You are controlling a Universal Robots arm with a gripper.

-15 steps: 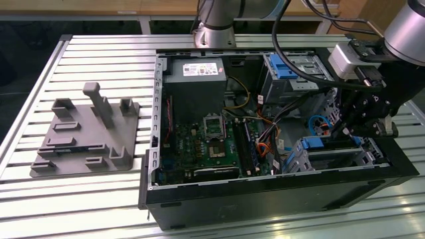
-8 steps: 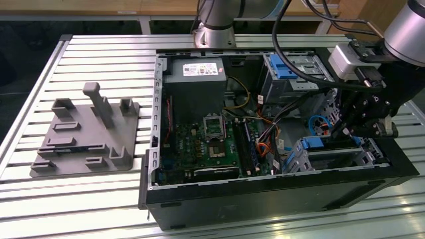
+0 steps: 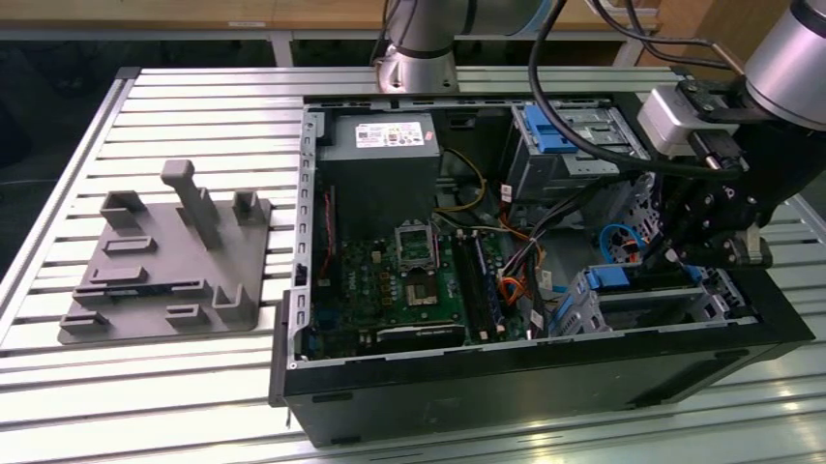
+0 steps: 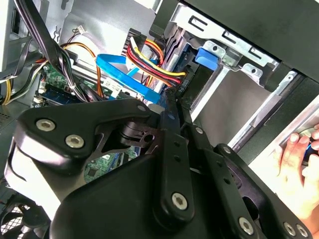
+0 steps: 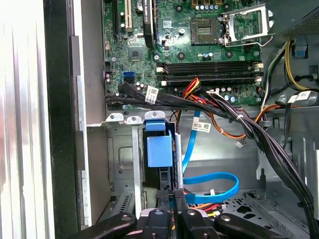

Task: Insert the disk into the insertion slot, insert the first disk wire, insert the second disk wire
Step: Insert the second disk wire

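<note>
The disk, edged by its blue carrier [image 3: 606, 280] [image 5: 159, 149], sits inside the insertion slot [image 3: 583, 311] [image 5: 122, 164], a low silver cage at the case's corner on the exterior view's right. My gripper [image 3: 667, 259] [image 5: 172, 193] [image 4: 178, 94] reaches down into that corner. Its fingers are opening at a small black connector at the disk's end. A wire of red, yellow and black strands [image 4: 149, 62] runs to that connector. A flat blue wire [image 5: 214, 179] [image 4: 119, 74] loops beside the disk; where its end sits is hidden by the gripper.
A thick bundle of black wires [image 5: 199, 102] crosses just above the cage. The motherboard [image 3: 400, 280], power supply [image 3: 381, 135] and a taller bay with a blue latch [image 3: 568, 130] share the case. A grey fixture [image 3: 168, 261] lies on the slatted table. A hand [image 4: 294, 159] rests outside the case.
</note>
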